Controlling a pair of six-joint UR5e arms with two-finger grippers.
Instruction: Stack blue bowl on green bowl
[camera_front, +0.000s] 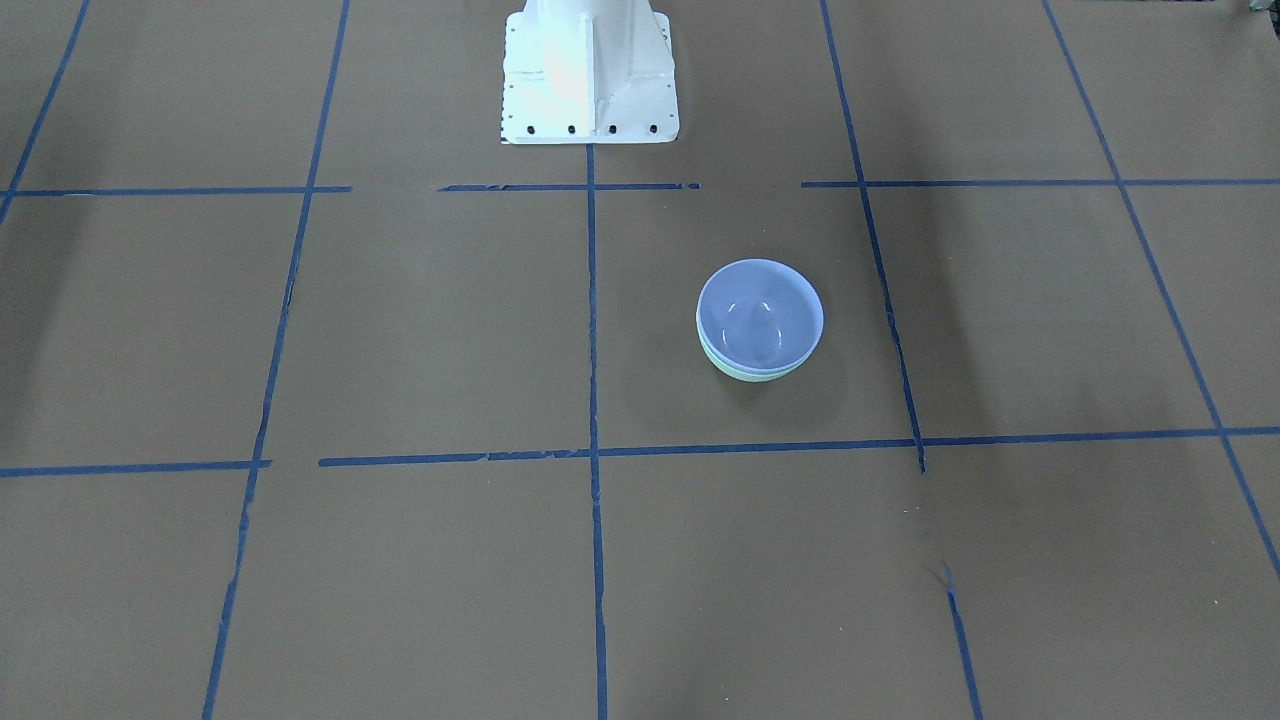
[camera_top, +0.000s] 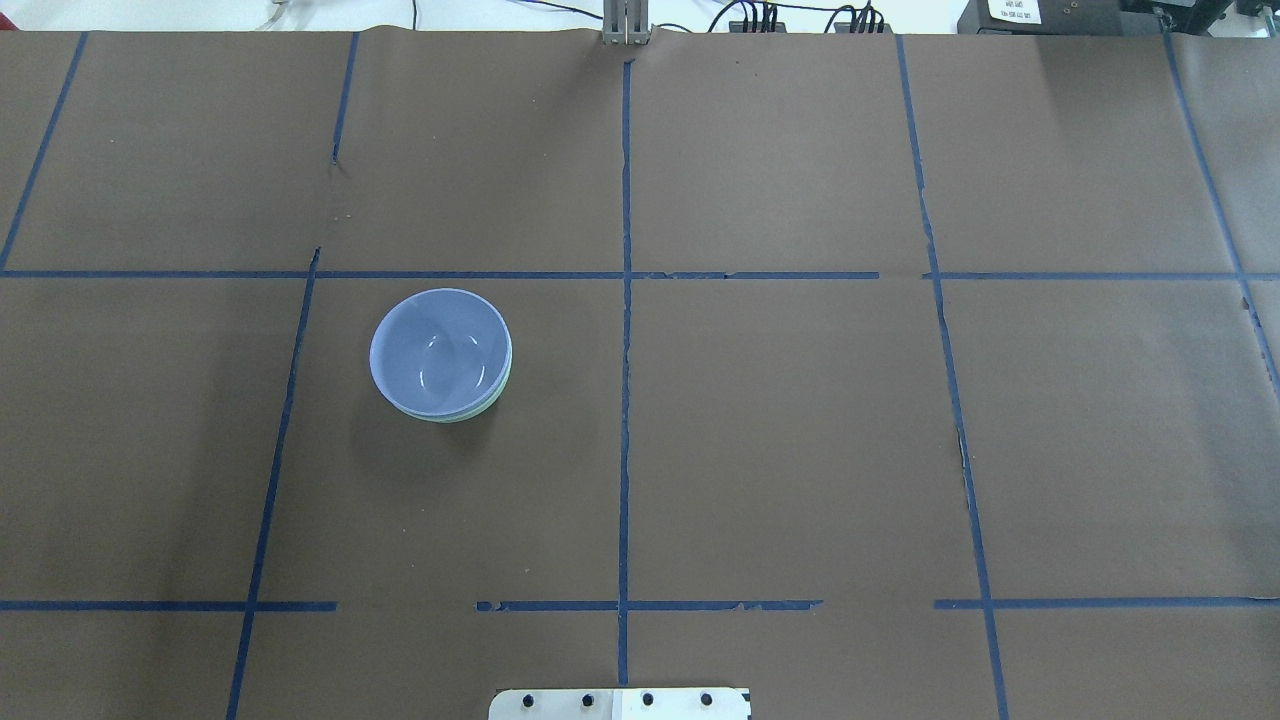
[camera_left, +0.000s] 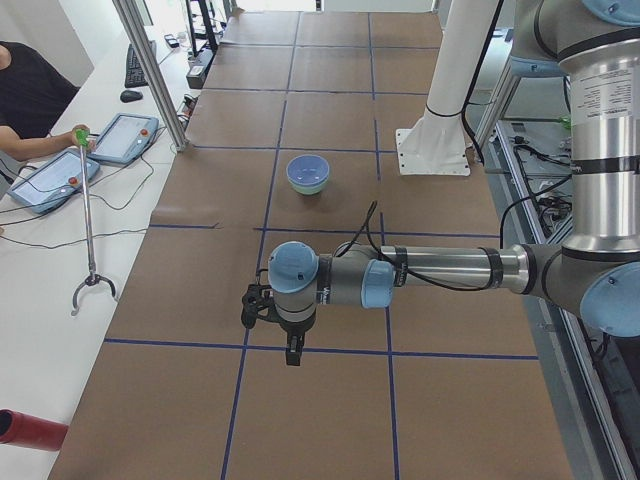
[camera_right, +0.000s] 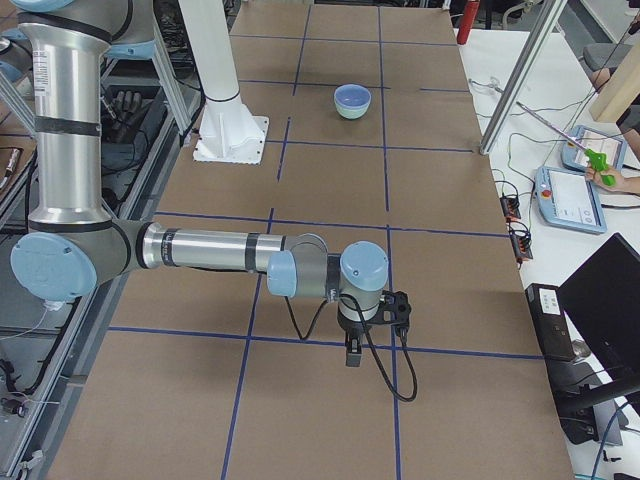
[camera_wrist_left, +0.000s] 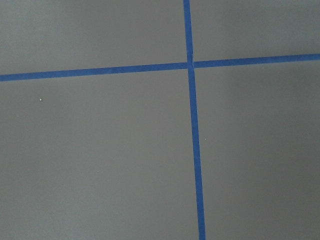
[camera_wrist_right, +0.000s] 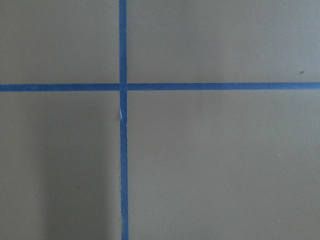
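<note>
The blue bowl (camera_front: 760, 312) sits nested inside the green bowl (camera_front: 762, 375), and only a thin mint rim shows under it. The stack stands on the brown table on my left side, in the overhead view (camera_top: 436, 350) with the green bowl's rim (camera_top: 497, 398) just below it. The blue bowl also shows far off in both side views (camera_left: 307, 168) (camera_right: 351, 96). My left gripper (camera_left: 291, 352) hangs over the table well short of the bowls. My right gripper (camera_right: 351, 356) hangs over the opposite end. I cannot tell whether either is open or shut. The wrist views show only bare table and blue tape.
The white robot pedestal (camera_front: 590, 75) stands at the table's middle edge near the bowls. Blue tape lines grid the brown table cover (camera_top: 800, 420). Operators with tablets (camera_left: 125, 137) (camera_right: 570, 198) sit along the far side, and one holds a grabber stick (camera_left: 88, 230).
</note>
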